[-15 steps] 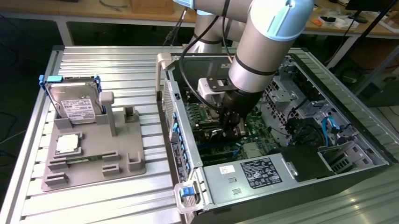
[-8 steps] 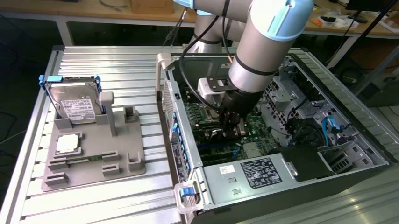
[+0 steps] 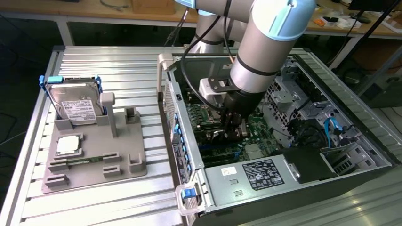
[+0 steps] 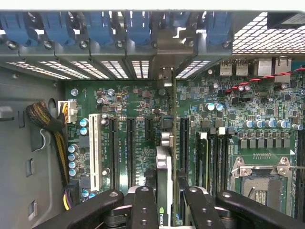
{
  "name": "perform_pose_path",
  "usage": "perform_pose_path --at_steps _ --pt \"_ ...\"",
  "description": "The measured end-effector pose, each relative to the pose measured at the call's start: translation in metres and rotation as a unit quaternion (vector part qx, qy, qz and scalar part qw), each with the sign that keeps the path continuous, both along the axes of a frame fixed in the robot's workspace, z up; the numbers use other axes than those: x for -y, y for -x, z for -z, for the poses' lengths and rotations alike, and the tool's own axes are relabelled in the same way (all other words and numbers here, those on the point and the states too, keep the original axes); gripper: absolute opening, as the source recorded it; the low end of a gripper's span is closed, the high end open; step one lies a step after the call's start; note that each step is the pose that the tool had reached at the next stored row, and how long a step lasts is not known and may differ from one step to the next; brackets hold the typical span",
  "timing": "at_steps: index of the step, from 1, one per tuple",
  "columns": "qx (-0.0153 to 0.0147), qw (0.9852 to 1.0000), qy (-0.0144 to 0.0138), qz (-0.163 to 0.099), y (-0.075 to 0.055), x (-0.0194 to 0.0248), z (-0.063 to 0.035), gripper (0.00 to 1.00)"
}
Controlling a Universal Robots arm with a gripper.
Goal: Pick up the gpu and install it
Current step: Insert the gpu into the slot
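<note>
Hidden or unclear: in the exterior view the arm (image 3: 264, 52) and the wrist block the middle of the open computer case (image 3: 171, 101). You cannot make out the card under the gripper (image 3: 231, 127) from there. In the wrist view the gpu (image 4: 163, 167) shows edge-on only, as a thin dark strip with a pale top edge. Its near end is cut off by the frame edge. Its lower edge is hidden, so you cannot tell whether it sits in a slot or stands just above the motherboard (image 4: 228, 143). A grey metal piece in line with the card reaches the row of blue slot clips (image 4: 97, 26). Whether it is latched there is unclear.

Arm pose: the forearm slants down into the case from the far side, wrist pointing down, with the gripper low over the board.

Pincer: narrow. The black fingers (image 4: 144, 207) press on the two flat faces of the gpu, and the card stands upright between them. It is lined up between two long dark slots, beside the white slot (image 4: 94, 152) side of the CPU socket (image 4: 259, 183).

Outside the case: the hard drive (image 3: 74, 106) stands in its blue frame on the grey fixture (image 3: 94, 165). The square chip (image 3: 68, 146) lies flat near it.
</note>
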State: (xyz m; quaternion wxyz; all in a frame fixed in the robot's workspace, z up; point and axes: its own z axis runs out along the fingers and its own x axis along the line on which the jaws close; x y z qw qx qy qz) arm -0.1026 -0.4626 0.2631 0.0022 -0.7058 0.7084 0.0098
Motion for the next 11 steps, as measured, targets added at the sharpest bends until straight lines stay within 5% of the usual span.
perform_pose_path --at_steps 11 --pt "0.0 1.0 0.0023 0.0 0.0 -0.0021 0.0 0.27"
